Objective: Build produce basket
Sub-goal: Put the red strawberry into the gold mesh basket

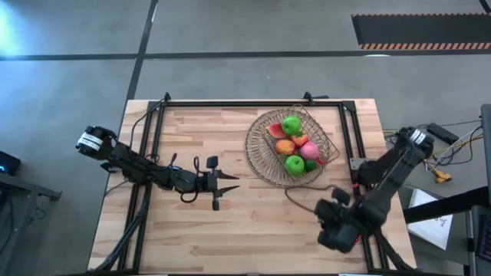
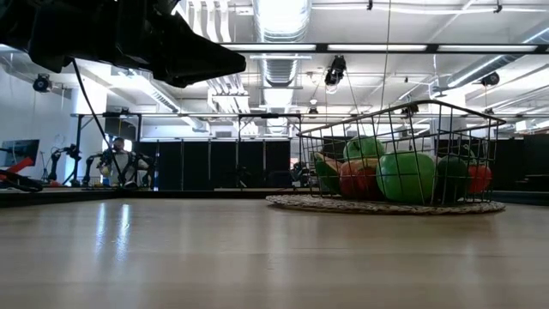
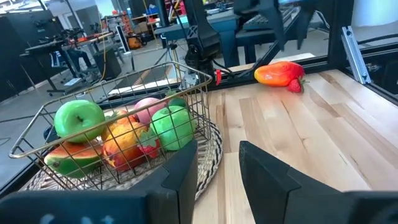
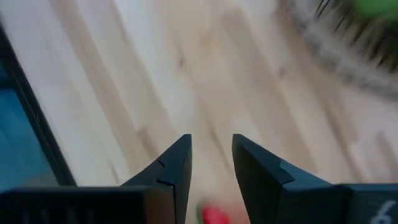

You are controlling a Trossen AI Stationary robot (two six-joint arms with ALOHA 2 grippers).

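Note:
The wire basket [image 1: 263,132] stands on a round woven mat [image 1: 257,167] at the table's far right. It holds two green apples [image 3: 79,119], an orange piece [image 3: 124,138], a pink piece [image 3: 148,107] and a red slice [image 3: 68,157]. An orange-red pepper [image 3: 280,73] and a small red piece [image 3: 296,85] lie on the bare table near the right rail. My left gripper [image 1: 230,184] hovers open at the table's middle, pointing at the basket. My right gripper [image 4: 211,146] is open over the near right part of the table, with something red [image 4: 214,216] showing between its fingers farther back.
Black frame rails [image 1: 349,130] run along the table's far, left and right edges. A thin brown cable [image 1: 303,201] loops out from the right arm above the wood near the basket. Bare wood lies between the basket and the near edge [image 1: 253,245]. The left arm [image 2: 129,34] hangs above the table.

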